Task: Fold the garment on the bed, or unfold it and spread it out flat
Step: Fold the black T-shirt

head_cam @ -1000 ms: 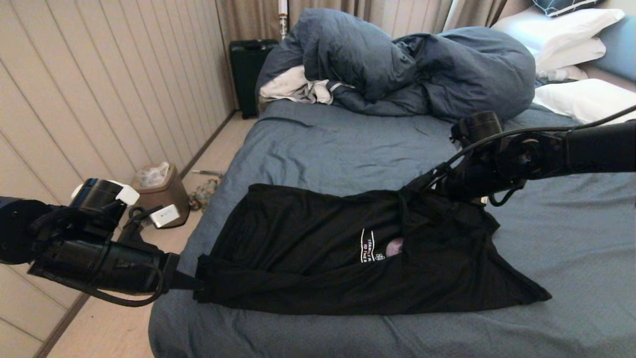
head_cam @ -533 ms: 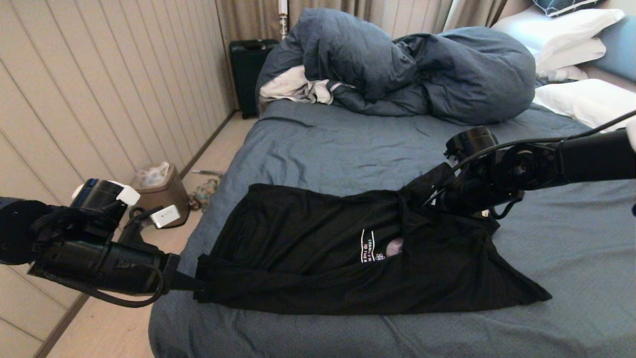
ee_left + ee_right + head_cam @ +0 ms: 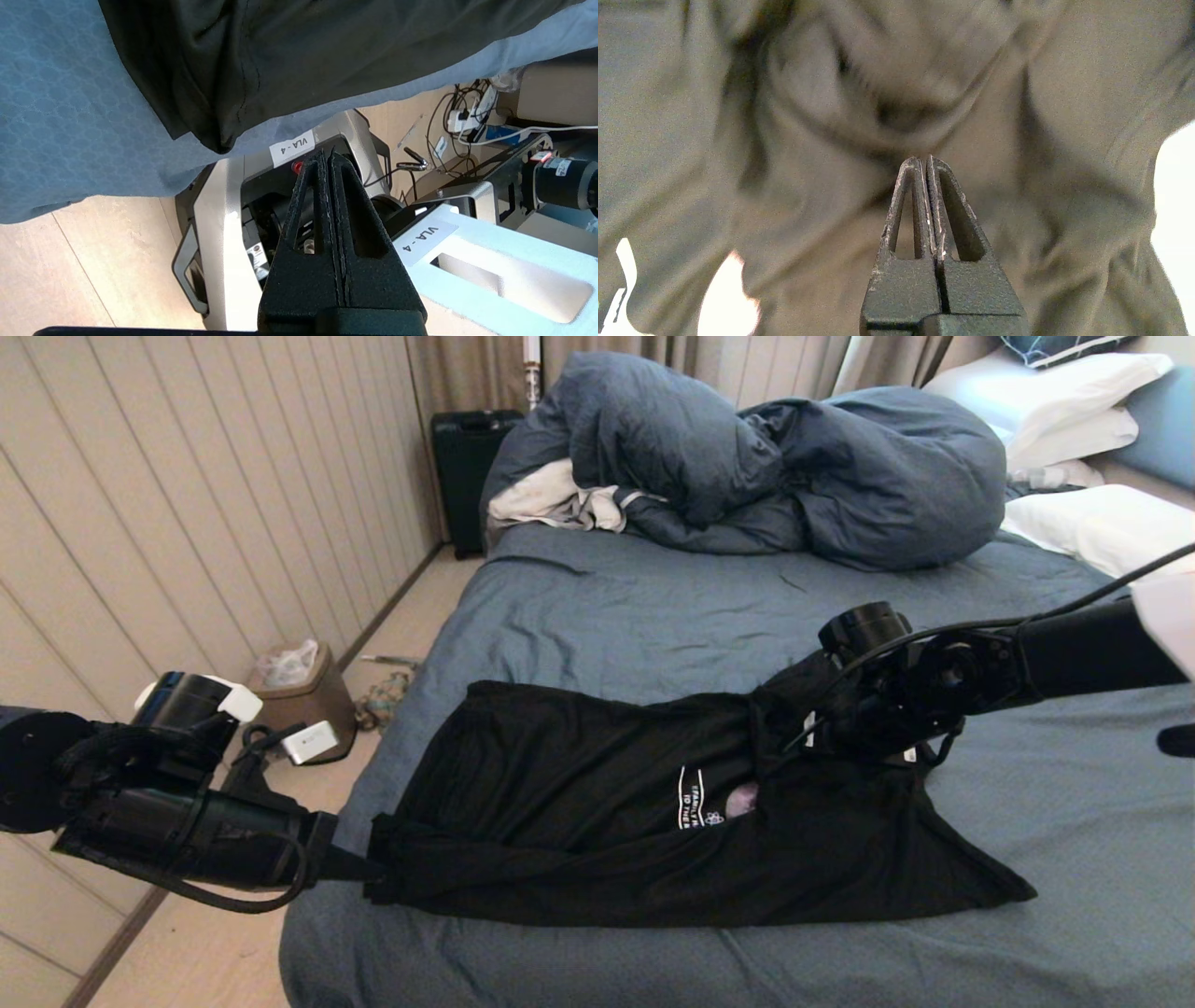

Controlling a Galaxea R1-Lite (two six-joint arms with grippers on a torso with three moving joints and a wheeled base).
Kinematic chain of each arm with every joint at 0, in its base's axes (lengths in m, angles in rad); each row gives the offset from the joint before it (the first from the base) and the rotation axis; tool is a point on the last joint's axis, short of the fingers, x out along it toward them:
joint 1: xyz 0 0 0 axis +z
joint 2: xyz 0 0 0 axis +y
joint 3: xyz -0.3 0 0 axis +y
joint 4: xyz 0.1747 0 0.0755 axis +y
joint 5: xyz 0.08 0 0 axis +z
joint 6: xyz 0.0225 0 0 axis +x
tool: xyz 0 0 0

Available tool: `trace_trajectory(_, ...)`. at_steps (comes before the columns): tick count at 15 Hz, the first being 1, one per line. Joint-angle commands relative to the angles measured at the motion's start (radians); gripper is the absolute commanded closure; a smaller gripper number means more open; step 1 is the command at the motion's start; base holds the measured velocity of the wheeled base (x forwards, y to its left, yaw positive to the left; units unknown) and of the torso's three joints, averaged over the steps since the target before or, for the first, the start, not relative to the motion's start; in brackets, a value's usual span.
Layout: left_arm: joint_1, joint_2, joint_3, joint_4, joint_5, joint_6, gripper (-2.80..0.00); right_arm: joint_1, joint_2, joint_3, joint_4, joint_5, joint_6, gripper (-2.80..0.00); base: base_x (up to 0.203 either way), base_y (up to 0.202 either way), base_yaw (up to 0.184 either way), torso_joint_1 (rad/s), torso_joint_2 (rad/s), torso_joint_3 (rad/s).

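The garment, a black T-shirt with white lettering, lies crumpled across the near part of the bed. My right gripper is over its far right part, shut on a pinch of fabric. In the right wrist view the folds of the garment run together at the closed tips of the right gripper. My left gripper is at the garment's near left edge by the bedside, shut with nothing in it. Its tips stand just apart from the garment's corner.
A bulky dark-blue duvet and a white cloth are heaped at the bed's far end, with white pillows at the far right. On the floor to the left stand a bin and a black case, along a panelled wall.
The right gripper has moved down and shut on the fabric. The left arm has not moved.
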Motion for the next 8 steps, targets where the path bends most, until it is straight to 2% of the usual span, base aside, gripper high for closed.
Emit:
trace_trajectory(1, 0.000, 0.003, -0.001, 0.001, -0.003, 0.000, 0.00, -0.001, 0.031, -0.014, -0.007, -0.003, -0.002, 0.00, 0.000, 0.000, 0.000, 0.000, 0.00, 0.000)
trace_trajectory(4, 0.000, 0.012, -0.003, 0.001, -0.003, 0.000, 0.00, 0.004, 0.107, -0.089, -0.010, -0.024, -0.022, 0.00, 0.000, 0.000, 0.000, 0.000, 0.00, 0.000)
trace_trajectory(8, 0.000, 0.009, -0.003, -0.002, -0.003, 0.000, 0.00, 0.028, 0.219, -0.243, -0.008, -0.123, -0.070, 0.00, 0.000, 0.000, 0.000, 0.000, 0.00, 0.000)
